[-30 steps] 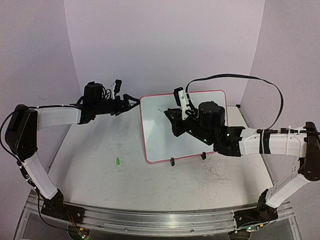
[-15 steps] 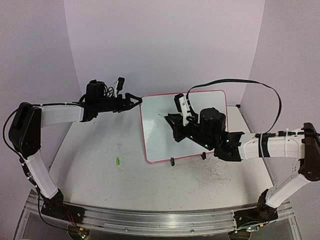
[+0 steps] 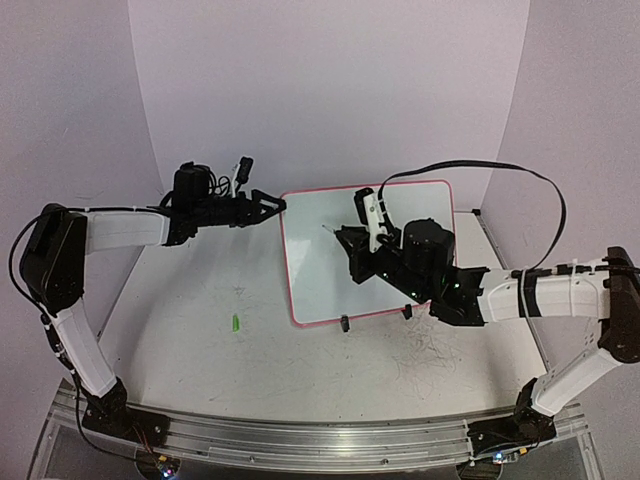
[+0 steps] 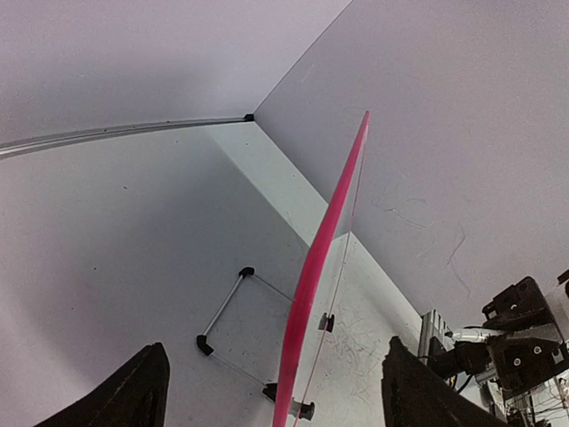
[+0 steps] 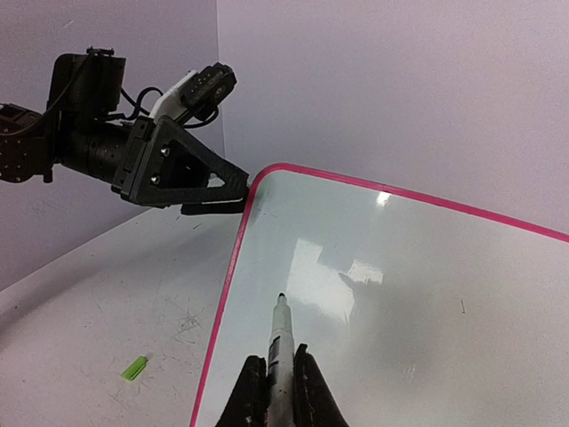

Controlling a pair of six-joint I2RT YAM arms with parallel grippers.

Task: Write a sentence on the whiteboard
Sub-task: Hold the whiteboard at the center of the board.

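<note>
Standing tilted on the white bench [image 3: 190, 300], the large white, red-rimmed whiteboard [image 3: 320, 265] is flanked at its upper-left corner by the released left fingers [image 4: 142, 396]; a white marker pen [image 5: 278, 342] is clenched in the right fingers [image 5: 309, 396].

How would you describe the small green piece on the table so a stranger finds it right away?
Start at the pink-rimmed whiteboard in the middle of the white table. Look off its left edge, toward the near side, for the small green piece lying alone. It is the only bright green thing on the scuffed tabletop.
</note>
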